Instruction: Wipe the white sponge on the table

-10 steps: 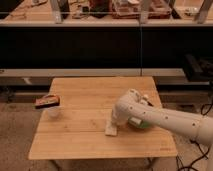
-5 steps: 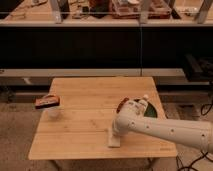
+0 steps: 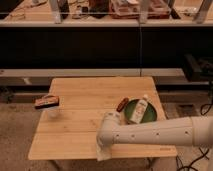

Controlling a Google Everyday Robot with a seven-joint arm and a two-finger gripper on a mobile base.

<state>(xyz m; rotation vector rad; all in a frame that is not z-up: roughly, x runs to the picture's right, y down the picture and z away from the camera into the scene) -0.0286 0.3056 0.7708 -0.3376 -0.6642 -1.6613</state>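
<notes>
Looking, we find the gripper (image 3: 104, 143) at the white sponge (image 3: 103, 153), front of the table (image 3: 80, 95). We cannot tell its hold

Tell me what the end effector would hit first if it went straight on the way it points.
The end effector points down near the front edge of the table. First in line is the white sponge directly beneath it, then the table. Depth is unclear, so it may partly overhang the edge.
</notes>
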